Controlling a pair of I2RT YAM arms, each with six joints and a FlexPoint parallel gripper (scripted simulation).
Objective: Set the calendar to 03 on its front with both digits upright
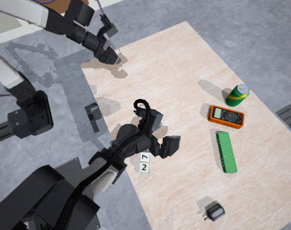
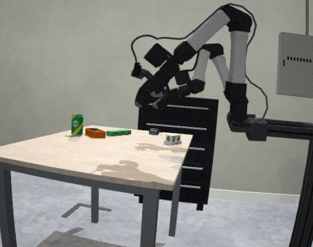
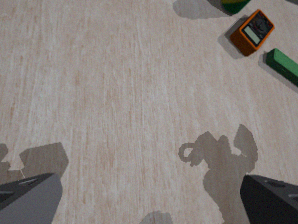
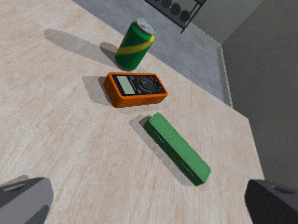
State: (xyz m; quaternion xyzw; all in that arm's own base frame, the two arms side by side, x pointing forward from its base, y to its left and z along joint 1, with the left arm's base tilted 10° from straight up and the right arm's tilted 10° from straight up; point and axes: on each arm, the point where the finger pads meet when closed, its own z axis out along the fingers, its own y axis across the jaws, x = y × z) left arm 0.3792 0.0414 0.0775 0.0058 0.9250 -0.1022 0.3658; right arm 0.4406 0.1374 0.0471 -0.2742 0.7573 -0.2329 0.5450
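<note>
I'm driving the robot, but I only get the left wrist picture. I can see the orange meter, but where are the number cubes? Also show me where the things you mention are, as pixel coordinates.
Observer: The top view shows the two number cubes (image 1: 145, 162) (image 2: 174, 138) side by side near the table edge closest to the robot, a 7 and a 2 on top.
Operator: Ooh! I only see a bit of the green can. Is it standing up?
Observer: Yes, the green can (image 1: 237, 96) (image 2: 77, 124) (image 3: 235, 5) (image 4: 135, 46) stands upright, silver end up.
Operator: Is anything else on the table that I'm missing?
Observer: A small dark grey thing (image 1: 216, 211) (image 2: 154, 131), past the green bar (image 1: 227, 153) (image 2: 119, 132) (image 3: 284, 66) (image 4: 179, 148).
</note>
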